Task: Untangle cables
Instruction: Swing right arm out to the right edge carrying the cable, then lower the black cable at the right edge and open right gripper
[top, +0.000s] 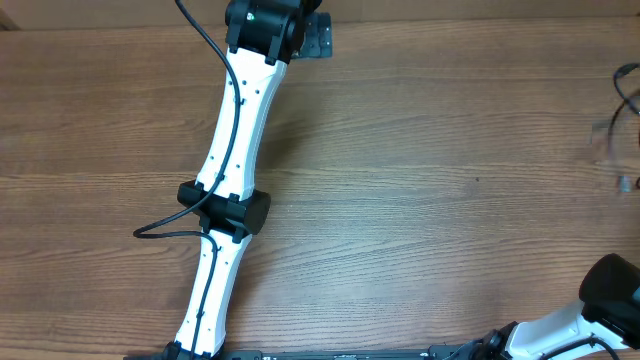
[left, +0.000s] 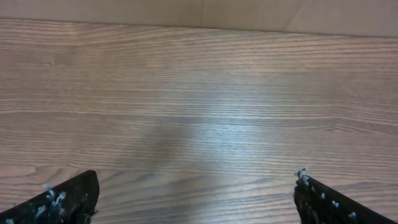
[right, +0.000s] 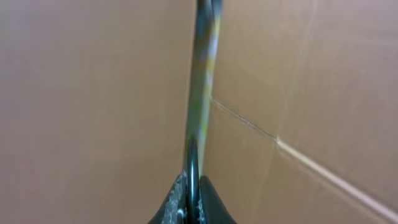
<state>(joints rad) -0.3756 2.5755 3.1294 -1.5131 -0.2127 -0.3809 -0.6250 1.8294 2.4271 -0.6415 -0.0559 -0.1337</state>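
A thin black cable (right: 202, 93) runs straight up from my right gripper (right: 193, 183), which is shut on it; behind it is plain brown board. In the overhead view, blurred black cable strands (top: 627, 85) hang at the far right edge, with a small silver plug tip (top: 625, 183) below them. The right gripper itself is out of the overhead view; only its arm (top: 612, 290) shows at the bottom right. My left gripper (left: 196, 180) is wide open and empty over bare wood; in the overhead view it (top: 318, 35) sits at the table's far edge.
The left arm (top: 232, 150) stretches from the front edge to the back of the wooden table (top: 430, 190), with its own thicker black cable (top: 160, 232) looping out at the elbow.
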